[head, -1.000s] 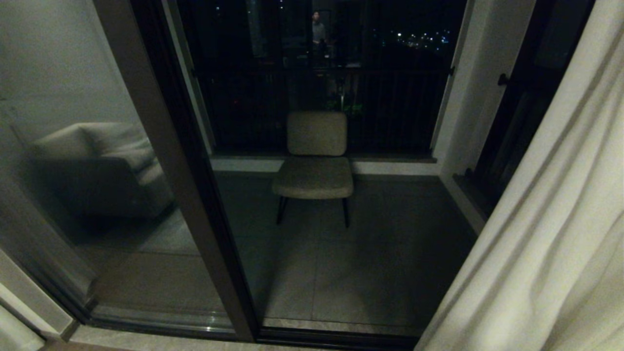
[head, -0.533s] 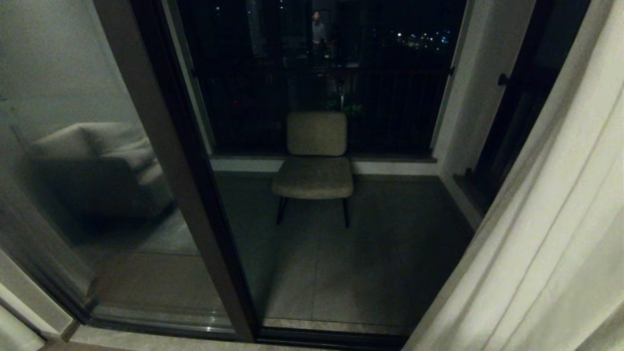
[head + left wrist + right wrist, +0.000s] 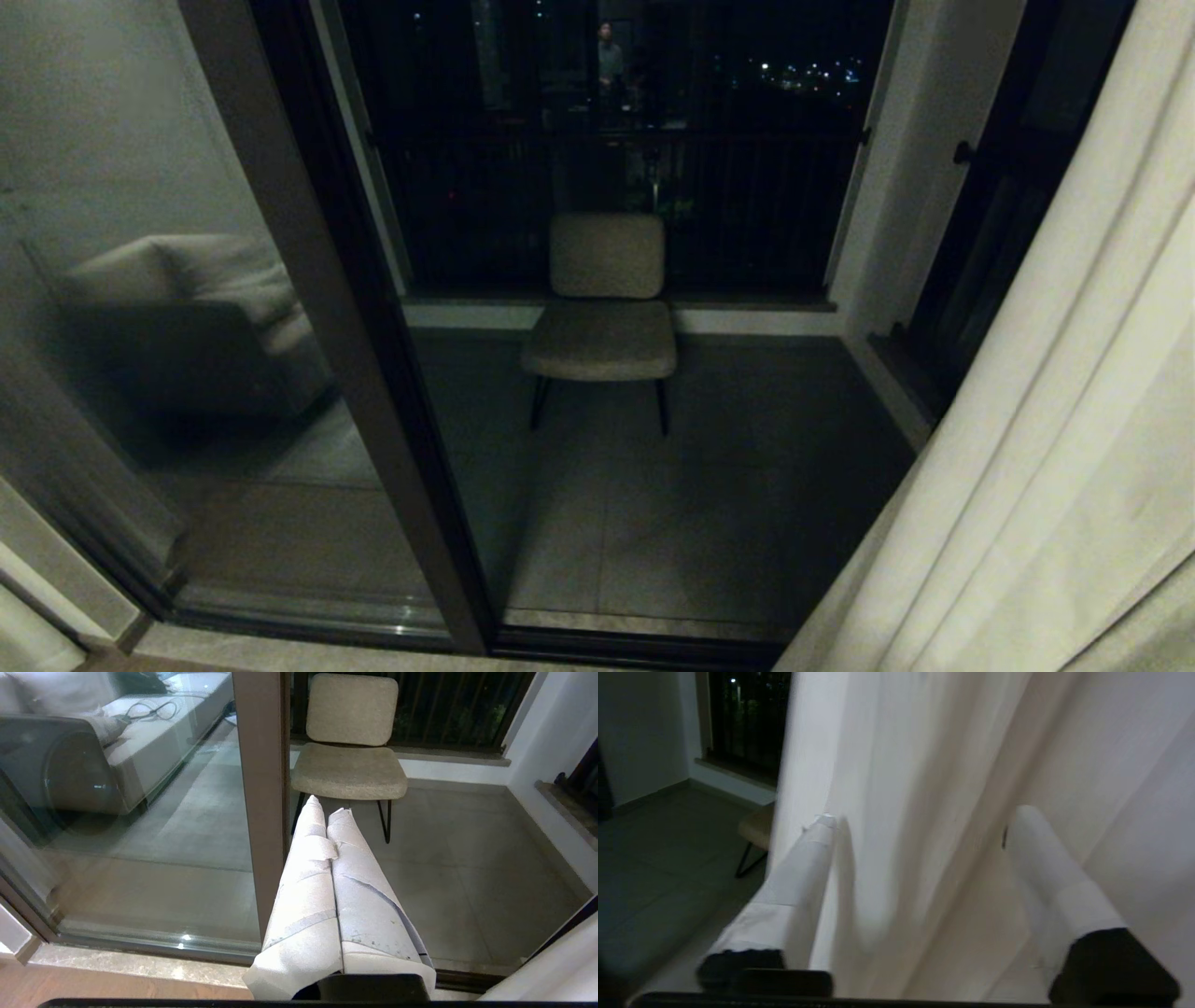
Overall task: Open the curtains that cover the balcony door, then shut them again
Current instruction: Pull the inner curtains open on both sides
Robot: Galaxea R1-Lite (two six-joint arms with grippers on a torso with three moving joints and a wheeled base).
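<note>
Regrabbing needed: right hand [image 3: 920, 816] spread wide, curtains [image 3: 934, 756] loose between fingers; pinch thick pleat bundle near edge, drag steadily across balcony door [image 3: 373, 355]. Left hand [image 3: 329, 807] pressed together, empty.

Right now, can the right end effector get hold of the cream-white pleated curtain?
Probably yes: the right end effector stands open with the cream-white pleated curtain folds between its fingers, nothing between them.
</note>
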